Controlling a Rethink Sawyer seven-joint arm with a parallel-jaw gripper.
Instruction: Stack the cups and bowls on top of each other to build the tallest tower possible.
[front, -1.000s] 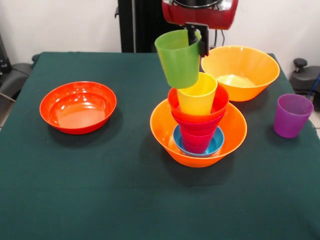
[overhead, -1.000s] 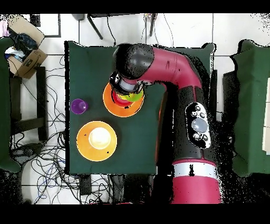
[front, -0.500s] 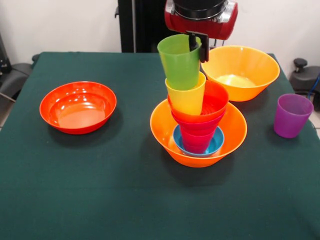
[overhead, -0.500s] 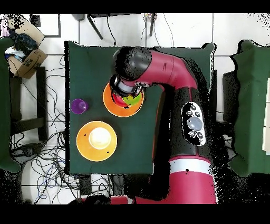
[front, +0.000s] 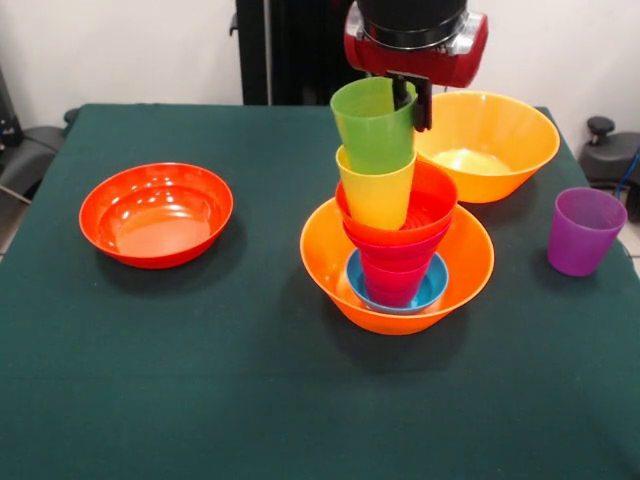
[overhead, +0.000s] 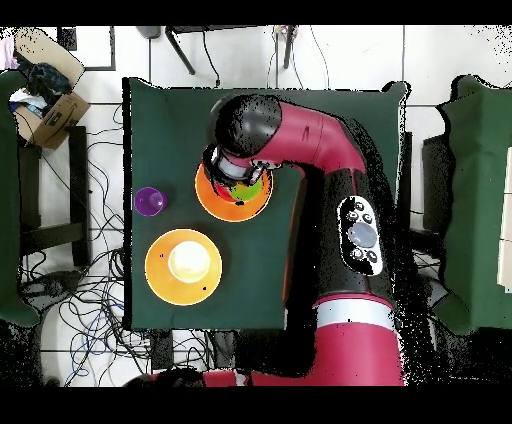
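Green plastic meets yellow at the top of the tower (front: 395, 235): the green cup (front: 374, 125), pinched at its rim by the gripper (front: 411, 100) of the red and black arm (overhead: 300, 135), sits with its base inside the yellow cup (front: 377, 192). One dark finger (front: 421, 103) runs down the outside of the green cup's wall and the other reaches inside its mouth. The green cup tilts a little, its mouth towards the camera across the surface.

The tower rises from a large orange bowl (front: 340, 270). In that bowl rests a small blue bowl (front: 436, 285); out of the blue bowl rise nested pieces in magenta and crimson-pink (front: 392, 280), whose separate shapes cannot be told apart. Above them a small red-orange bowl (front: 435, 205) carries the yellow cup, which leans to one side of it.

Taking the tower as the landmark in the front view: a second large orange bowl (front: 500, 140) stands just behind it to the right, close to the gripper; the purple cup (front: 583, 231) stands upright well to its right, apart from everything; the wide shallow red-orange bowl (front: 156, 213) lies well to its left. All rest on the dark green surface (front: 200, 380).

From overhead the arm's rounded head covers most of the tower, leaving the orange rim, a patch of green and a bit of red in sight.
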